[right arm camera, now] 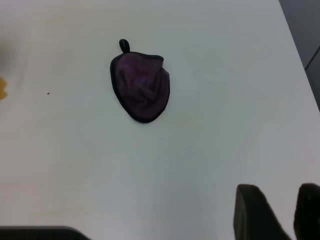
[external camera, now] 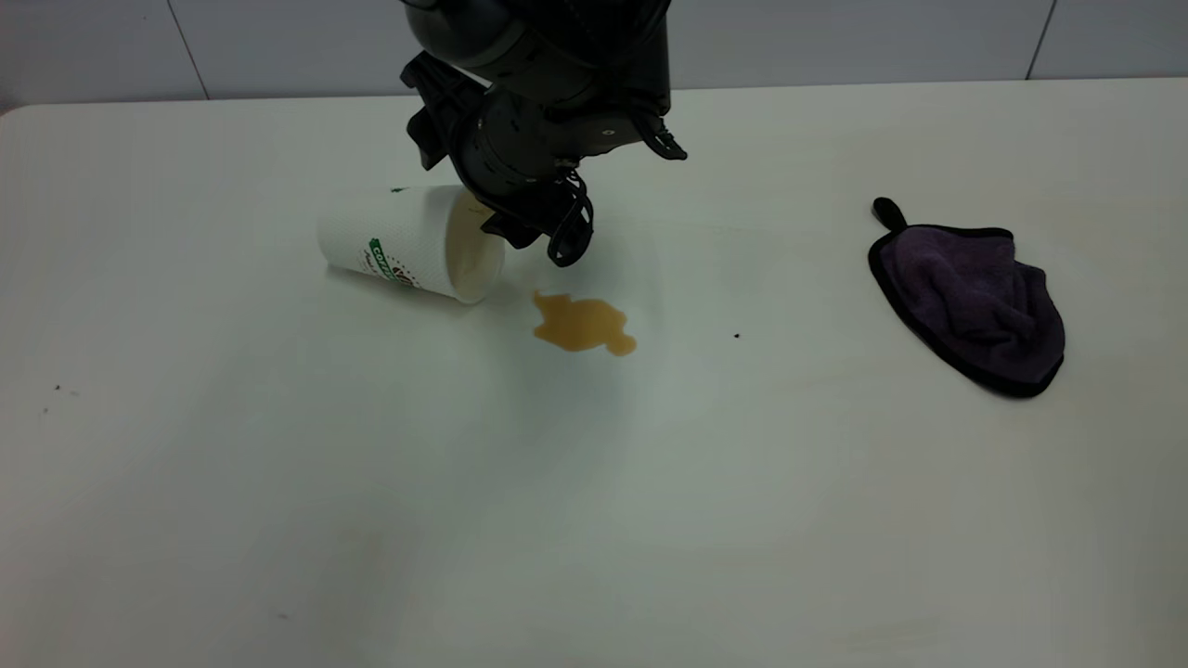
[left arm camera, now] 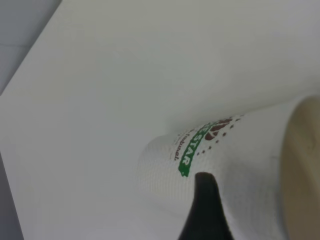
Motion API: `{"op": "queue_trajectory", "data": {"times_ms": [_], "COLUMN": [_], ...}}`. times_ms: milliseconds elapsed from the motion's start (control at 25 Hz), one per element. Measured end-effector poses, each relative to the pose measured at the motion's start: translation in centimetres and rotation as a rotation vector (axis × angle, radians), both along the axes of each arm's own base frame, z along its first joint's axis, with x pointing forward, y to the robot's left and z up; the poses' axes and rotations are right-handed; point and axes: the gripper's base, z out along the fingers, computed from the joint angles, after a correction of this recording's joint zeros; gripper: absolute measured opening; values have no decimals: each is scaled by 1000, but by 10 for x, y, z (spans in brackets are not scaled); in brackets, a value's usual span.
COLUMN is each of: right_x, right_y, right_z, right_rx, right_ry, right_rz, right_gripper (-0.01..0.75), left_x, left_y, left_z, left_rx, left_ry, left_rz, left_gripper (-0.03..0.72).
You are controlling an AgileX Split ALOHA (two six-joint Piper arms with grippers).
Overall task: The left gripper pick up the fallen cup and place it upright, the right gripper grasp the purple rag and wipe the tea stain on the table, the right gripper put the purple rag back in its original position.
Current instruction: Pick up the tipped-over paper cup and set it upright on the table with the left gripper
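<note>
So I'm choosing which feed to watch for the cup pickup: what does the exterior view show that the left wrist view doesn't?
Only the exterior view shows the tea stain, the purple rag lying apart at the right, and the whole left gripper at the fallen cup's open mouth. Only the left wrist view shows the cup's green banner close up, with one dark fingertip in front of it. Both show the cup on its side on the white table.

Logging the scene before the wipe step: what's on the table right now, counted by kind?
Paper cup, on its side: 1
Purple rag: 1
Tea stain: 1
Total: 3 on the table. The left gripper is at the cup's mouth; the right gripper is off to the side, well clear of the rag.
</note>
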Motion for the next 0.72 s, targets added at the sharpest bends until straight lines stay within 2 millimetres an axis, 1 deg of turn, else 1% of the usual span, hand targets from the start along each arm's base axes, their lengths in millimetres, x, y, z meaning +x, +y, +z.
{"op": "queue_trajectory", "data": {"times_ms": [200,280,320,360,440,520,640,680,720], "right_x": [0,0,0,0,0,0,0,0,0], "right_y": [0,0,0,0,0,0,0,0,0], "right_z": [0,0,0,0,0,0,0,0,0], "right_rx": [0,0,0,0,0,0,0,0,0], "right_ry": [0,0,0,0,0,0,0,0,0], "right_rz": [0,0,0,0,0,0,0,0,0], "right_gripper": [238,238,238,238,238,238,238,238,238], "left_x": [10,14,15,17,19,21,23,24,25], "left_y": [20,26,29,32,37,40,44,45,45], "left_z": [-8,-9,-9,-9,-9,-9,-4,-1,3], "left_rx": [7,6,6,6,5,6,91,118,137], "left_ry": [12,14,14,14,14,14,5,11,17], "left_rz": [49,61,67,74,85,93,65,52,40], "left_gripper": [601,570,542,503,399,244,41,5,-12]}}
